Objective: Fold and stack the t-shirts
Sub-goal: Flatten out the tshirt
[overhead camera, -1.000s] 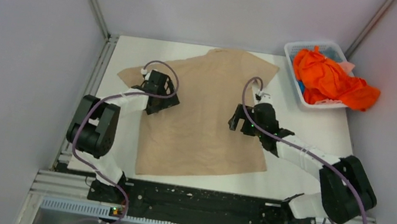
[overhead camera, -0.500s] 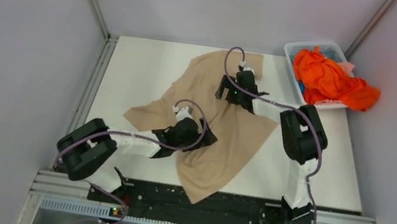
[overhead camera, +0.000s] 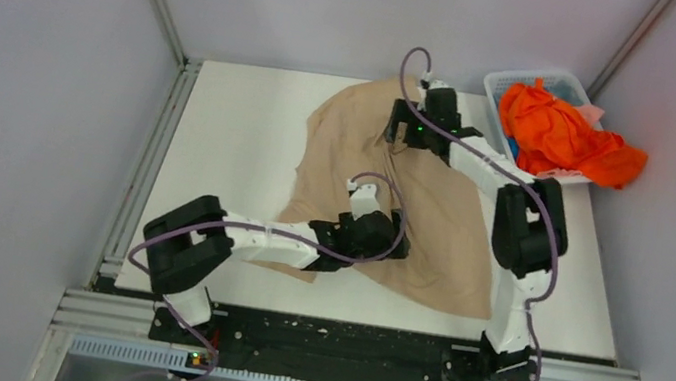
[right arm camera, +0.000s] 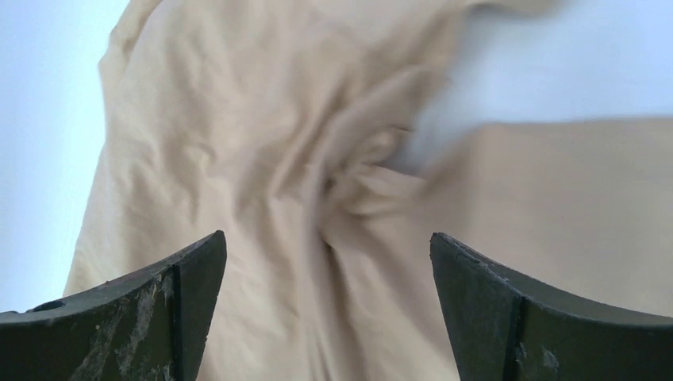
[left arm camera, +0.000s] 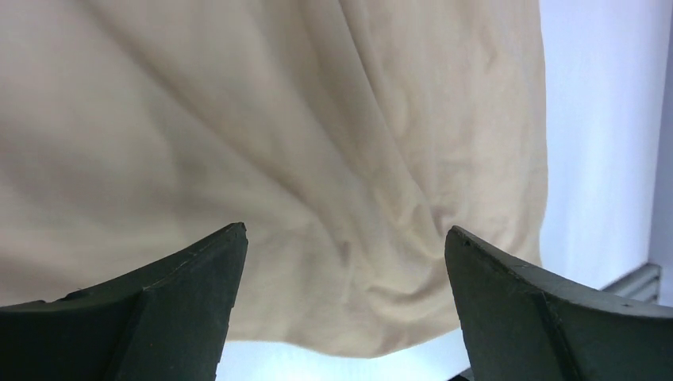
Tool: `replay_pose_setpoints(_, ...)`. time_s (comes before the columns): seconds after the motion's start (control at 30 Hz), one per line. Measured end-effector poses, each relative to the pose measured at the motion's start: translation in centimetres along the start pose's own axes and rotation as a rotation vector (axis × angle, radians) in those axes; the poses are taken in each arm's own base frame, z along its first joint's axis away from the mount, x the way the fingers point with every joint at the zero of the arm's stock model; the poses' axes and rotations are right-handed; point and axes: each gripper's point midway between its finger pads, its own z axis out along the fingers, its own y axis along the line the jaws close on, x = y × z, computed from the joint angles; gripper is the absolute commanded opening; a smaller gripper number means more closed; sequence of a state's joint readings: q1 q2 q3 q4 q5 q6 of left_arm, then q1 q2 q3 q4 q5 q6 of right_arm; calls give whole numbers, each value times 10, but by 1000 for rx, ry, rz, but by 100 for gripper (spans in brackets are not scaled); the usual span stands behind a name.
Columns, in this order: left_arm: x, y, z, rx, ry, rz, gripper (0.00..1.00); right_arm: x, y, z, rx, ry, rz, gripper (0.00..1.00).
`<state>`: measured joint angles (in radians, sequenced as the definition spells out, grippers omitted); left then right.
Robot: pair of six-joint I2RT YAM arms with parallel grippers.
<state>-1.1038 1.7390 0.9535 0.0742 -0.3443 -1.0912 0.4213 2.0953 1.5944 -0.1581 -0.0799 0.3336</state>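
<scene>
At the near-left corner of the table the left arm lies low and stretched toward the right, ending over the near half of the beige t-shirt; left gripper jaws spread wide, nothing between them, cloth directly beneath; whether the fingertips touch it cannot be told. From the near-right corner the right arm rises to a raised elbow and then reaches to the far edge, right of centre; right gripper likewise spread wide, holding nothing, above a bunched knot of creases in the shirt.

Far-right corner: white lattice basket heaped with orange t-shirts, which spill over its right rim; the right forearm passes just beside its left wall.

Beige t-shirt rumpled, not flat, with part folded over itself; long axis diagonal, from the middle of the far edge down to near the near-right corner; which end carries the neck cannot be told; both arms cover part of it from above.
</scene>
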Motion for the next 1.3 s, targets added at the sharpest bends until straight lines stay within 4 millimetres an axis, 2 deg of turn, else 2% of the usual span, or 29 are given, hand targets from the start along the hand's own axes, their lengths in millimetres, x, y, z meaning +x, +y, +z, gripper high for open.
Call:
replay_pose_setpoints(0.1,-28,12,-28,-40,-99,50,99,-25,-36,-52,94,-78,41,99)
replay_pose_setpoints(0.17,-60,20,-54,-67,-207,86,99,-37,-63,-103,178,-165,73,99)
replay_pose_setpoints(0.23,-87,24,-71,-93,-290,95,99,-35,-69,-141,209,-227,100,99)
replay_pose_setpoints(0.27,-99,27,-75,-107,-320,91,99,-31,-68,-153,209,-243,110,99)
replay_pose_setpoints(0.3,-115,36,-78,-129,-348,87,99,-21,-65,-165,194,-262,123,99)
replay_pose_setpoints(0.37,-142,54,-75,-165,-376,70,99,10,-62,-173,165,-257,151,99)
replay_pose_setpoints(0.47,-183,94,-57,-211,-381,23,99,87,-73,-169,160,-145,201,99)
replay_pose_setpoints(0.5,-191,109,-50,-238,-370,19,99,114,-78,-167,171,-93,219,99)
replay_pose_setpoints(0.53,-194,120,-42,-261,-349,22,99,128,-82,-166,179,-66,226,99)
replay_pose_setpoints(0.6,-191,130,-25,-288,-286,47,99,154,-87,-166,192,-17,241,99)
replay_pose_setpoints(0.63,-187,130,-14,-288,-250,64,99,159,-89,-166,196,-9,243,99)
replay_pose_setpoints(0.8,-164,128,25,-269,-114,124,99,157,-96,-164,232,-29,246,99)
replay_pose_setpoints(0.93,-150,139,50,-300,-39,138,98,168,-107,-153,287,11,246,99)
replay_pose_setpoints(0.97,-152,135,51,-292,-36,136,98,164,-108,-151,295,3,247,99)
replay_pose_setpoints(1.1,-151,143,47,-300,-37,104,98,154,-114,-141,333,-4,244,99)
replay_pose_setpoints(1.17,-144,155,31,-319,-46,75,98,150,-117,-135,347,-3,239,99)
replay_pose_setpoints(1.3,-119,185,-16,-373,-37,3,98,142,-119,-128,360,-5,227,99)
